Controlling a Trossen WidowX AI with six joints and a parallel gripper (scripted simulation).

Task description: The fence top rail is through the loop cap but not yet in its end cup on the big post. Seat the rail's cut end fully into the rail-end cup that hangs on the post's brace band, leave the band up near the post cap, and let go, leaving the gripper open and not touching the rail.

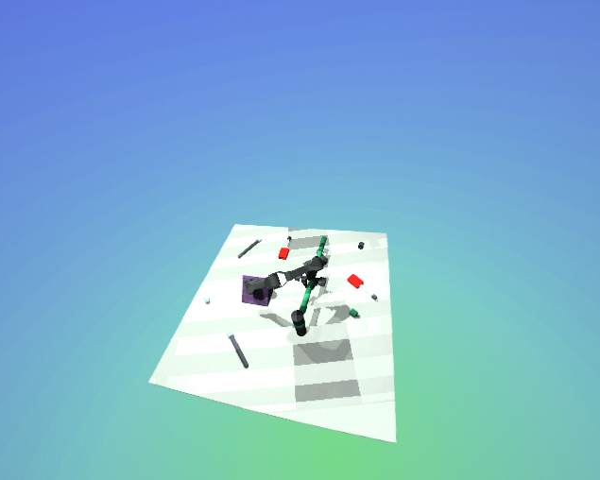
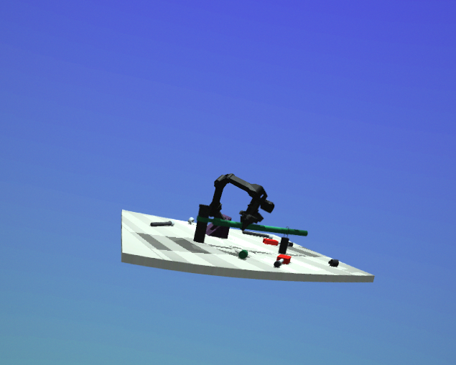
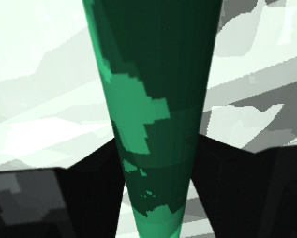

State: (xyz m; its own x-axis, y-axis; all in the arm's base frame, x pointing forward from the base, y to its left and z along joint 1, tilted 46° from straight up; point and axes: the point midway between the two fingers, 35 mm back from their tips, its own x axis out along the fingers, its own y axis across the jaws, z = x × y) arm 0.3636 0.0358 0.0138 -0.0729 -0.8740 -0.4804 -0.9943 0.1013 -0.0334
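Observation:
The green top rail (image 1: 305,300) (image 2: 275,228) (image 3: 163,94) runs nearly level above the table. Its near end meets the black big post (image 1: 300,326) (image 2: 199,232) close below the cap. A green brace band (image 2: 200,219) shows high on the post. The rail-end cup cannot be told apart from the rail, so how deep the cut end sits is unclear. Toward its far end the rail passes through the thin loop cap (image 2: 287,228) on the short black post (image 2: 284,245). My gripper (image 2: 243,226) (image 3: 153,137) is shut on the rail between the posts, one finger on each side.
The arm's base stands on a purple block (image 1: 249,298) (image 2: 218,231) beside the rail. Red-headed tools (image 1: 355,281) (image 2: 270,241), dark rods (image 1: 238,351) (image 2: 161,223), a green piece (image 1: 353,313) (image 2: 243,253) and a small black piece (image 1: 360,245) (image 2: 333,262) lie on the table.

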